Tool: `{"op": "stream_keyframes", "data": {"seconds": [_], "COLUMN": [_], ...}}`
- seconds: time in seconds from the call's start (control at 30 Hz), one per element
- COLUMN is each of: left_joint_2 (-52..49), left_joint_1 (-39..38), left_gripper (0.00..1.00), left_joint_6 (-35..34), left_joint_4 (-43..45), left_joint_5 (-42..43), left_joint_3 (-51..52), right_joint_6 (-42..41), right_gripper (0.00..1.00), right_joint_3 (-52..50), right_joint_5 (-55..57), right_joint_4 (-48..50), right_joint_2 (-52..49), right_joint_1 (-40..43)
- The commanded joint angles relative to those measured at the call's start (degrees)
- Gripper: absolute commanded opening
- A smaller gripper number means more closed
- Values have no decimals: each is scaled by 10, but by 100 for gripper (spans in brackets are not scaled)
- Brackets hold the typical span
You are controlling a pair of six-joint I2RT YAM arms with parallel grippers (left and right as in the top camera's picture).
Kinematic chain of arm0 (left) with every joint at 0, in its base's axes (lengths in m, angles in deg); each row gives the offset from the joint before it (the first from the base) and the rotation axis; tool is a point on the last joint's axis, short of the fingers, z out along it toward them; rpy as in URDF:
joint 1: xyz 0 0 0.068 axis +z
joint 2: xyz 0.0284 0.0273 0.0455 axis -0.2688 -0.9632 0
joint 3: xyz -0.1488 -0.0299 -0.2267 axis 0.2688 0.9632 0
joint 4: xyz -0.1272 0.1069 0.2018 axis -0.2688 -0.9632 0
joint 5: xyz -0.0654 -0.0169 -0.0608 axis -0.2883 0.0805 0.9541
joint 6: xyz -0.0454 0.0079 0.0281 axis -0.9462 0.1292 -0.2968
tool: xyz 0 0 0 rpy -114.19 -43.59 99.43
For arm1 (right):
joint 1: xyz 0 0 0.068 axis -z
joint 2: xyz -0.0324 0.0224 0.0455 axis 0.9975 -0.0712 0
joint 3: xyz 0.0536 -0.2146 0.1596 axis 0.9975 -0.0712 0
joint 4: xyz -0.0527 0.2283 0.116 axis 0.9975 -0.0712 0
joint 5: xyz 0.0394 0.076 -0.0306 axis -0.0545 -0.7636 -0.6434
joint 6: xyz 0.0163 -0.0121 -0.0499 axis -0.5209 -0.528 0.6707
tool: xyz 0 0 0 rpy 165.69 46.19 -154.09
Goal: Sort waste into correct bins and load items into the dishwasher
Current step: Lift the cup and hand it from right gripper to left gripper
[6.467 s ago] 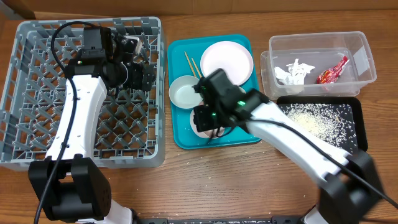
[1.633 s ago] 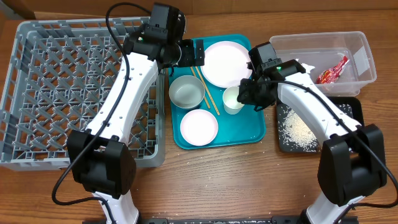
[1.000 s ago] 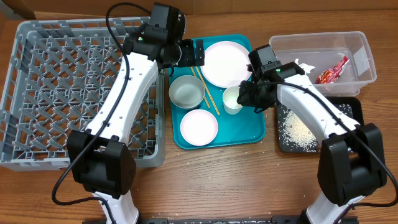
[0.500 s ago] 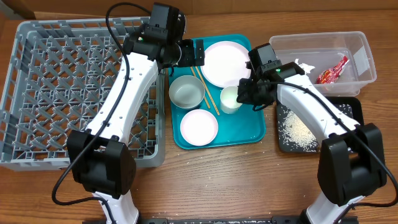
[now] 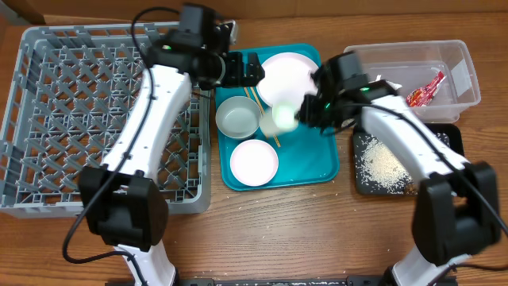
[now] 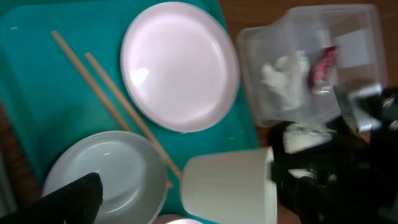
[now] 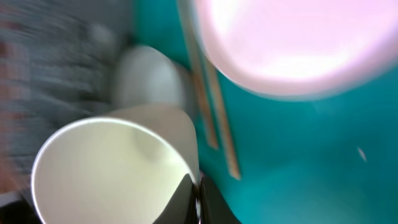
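My right gripper (image 5: 311,109) is shut on the rim of the small white cup (image 5: 284,117) and holds it, blurred, above the teal tray; the pinch shows in the right wrist view (image 7: 196,198), cup (image 7: 112,168). My left gripper (image 5: 240,69) is open and empty over the tray's far left corner. The pinkish plate (image 5: 290,75), two white bowls (image 5: 236,117) (image 5: 254,161) and chopsticks (image 6: 106,93) lie on the tray. The clear tub (image 5: 456,75) holds the red wrapper (image 5: 425,89) and tissue (image 5: 381,83). The black tray (image 5: 451,147) holds rice (image 5: 385,163). No brown lump shows.
The grey dish rack (image 5: 71,119) stands at the left with nothing in it, right beside the teal tray (image 5: 309,167). The right arm lies across the black tray and the tub's near corner. Bare wood table runs along the front.
My right gripper has lifted the cup off the teal tray and carried it left, towards the bowl. The left arm has shifted right, its gripper still open.
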Motion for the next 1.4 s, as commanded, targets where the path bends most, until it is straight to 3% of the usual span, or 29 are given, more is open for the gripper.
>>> {"op": "stream_keyframes", "data": {"seconds": [0.0, 0.13, 0.3, 0.63, 0.9, 1.2, 1.37], "left_joint_2": [4, -1, -20, -24, -24, -24, -24], "left_joint_1": [66, 113, 126, 97, 96, 95, 88], "left_gripper": [100, 100, 100, 100, 100, 85, 63], "left_joint_6": [87, 146, 200, 202, 202, 202, 202], "left_joint_4": [3, 3, 2, 4, 2, -11, -10], "left_joint_5": [277, 453, 599, 582, 595, 593, 593], "left_joint_3": [-7, -6, -6, -5, -5, -5, -5], "right_joint_6": [-10, -42, -123, -219, -219, -217, -217], "right_gripper": [4, 4, 4, 4, 4, 4, 4], "right_joint_3": [16, 15, 15, 15, 15, 15, 15], "right_joint_5": [-178, -269, -339, -360, -328, -312, -297], "right_joint_4": [55, 143, 295, 483, 493, 495, 499], "right_joint_2": [73, 61, 23, -2, -10, -18, -21], "right_joint_1": [59, 80, 59, 11, 0, -5, -7]}}
